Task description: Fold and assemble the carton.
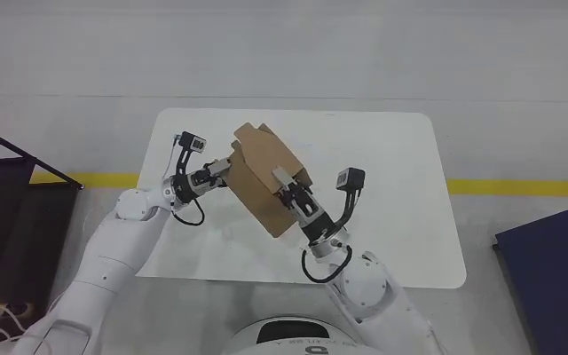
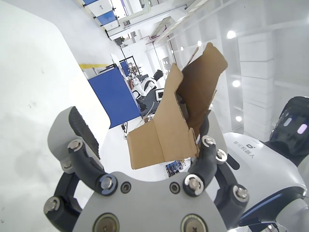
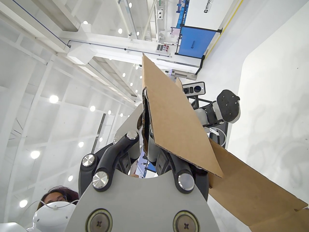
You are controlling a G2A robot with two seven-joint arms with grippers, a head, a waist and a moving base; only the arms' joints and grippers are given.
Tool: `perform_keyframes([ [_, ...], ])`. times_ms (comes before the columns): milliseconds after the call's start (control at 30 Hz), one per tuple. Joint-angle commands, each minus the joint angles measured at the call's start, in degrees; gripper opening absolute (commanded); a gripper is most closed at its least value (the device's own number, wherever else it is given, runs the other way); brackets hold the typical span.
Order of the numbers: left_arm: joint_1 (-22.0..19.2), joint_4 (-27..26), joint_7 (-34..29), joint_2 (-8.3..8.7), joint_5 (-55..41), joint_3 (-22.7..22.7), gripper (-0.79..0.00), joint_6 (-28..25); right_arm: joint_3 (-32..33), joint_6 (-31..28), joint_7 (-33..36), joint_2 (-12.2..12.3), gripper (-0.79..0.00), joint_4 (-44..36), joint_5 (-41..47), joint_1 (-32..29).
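Observation:
A brown cardboard carton [image 1: 264, 169], partly folded with flaps standing out, is held above the white table [image 1: 390, 151] near its middle. My right gripper [image 1: 286, 186] is shut on one of the carton's walls from the near side; in the right wrist view the wall's edge [image 3: 145, 119] runs between the fingers and a broad panel [image 3: 171, 119] hides one of them. My left gripper [image 1: 222, 169] is at the carton's left side, open wide. In the left wrist view the carton [image 2: 169, 129] lies against one finger [image 2: 207, 131], while the other finger [image 2: 82, 131] stands apart from it.
The table's right half and front left part are bare. A yellow floor line [image 1: 506, 186] runs past both sides of the table. A dark frame [image 1: 27, 191] stands left of it and a blue panel [image 1: 541, 266] right of it.

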Motion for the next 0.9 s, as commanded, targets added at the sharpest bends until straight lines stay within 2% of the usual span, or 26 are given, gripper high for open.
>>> perform_keyframes([
  [0, 0.1, 0.12, -0.22, -0.07, -0.13, -0.15, 0.0, -0.04, -0.13, 0.5, -0.27, -0.05, -0.44, -0.1, -0.54, 0.36],
  [100, 0.09, 0.4, -0.47, -0.16, -0.1, -0.51, 0.0, -0.09, -0.19, 1.18, -0.45, -0.12, -0.471, -0.3, -1.07, 0.92],
  [300, -0.05, 0.92, -0.56, -0.37, 0.33, -1.01, -0.092, -0.21, 0.46, 1.72, -0.32, -0.09, -0.622, -0.96, -1.36, 1.37],
  [533, -0.07, 1.85, 0.08, -0.64, 1.29, -1.52, -0.142, -0.66, 1.23, 2.8, 0.44, 0.07, -0.619, -1.64, -2.61, 1.35],
  [600, -0.11, 1.94, 0.35, -0.7, 1.84, -1.74, -0.16, -0.96, 1.56, 3.45, 1.03, 0.15, -0.785, -1.8, -2.79, 1.35],
  [867, -0.14, 2.18, 1.64, -0.81, 3.68, -2.95, -0.16, -1.88, 2.82, 3.41, 3.01, 0.39, -0.785, -2.86, -0.17, 0.67],
])
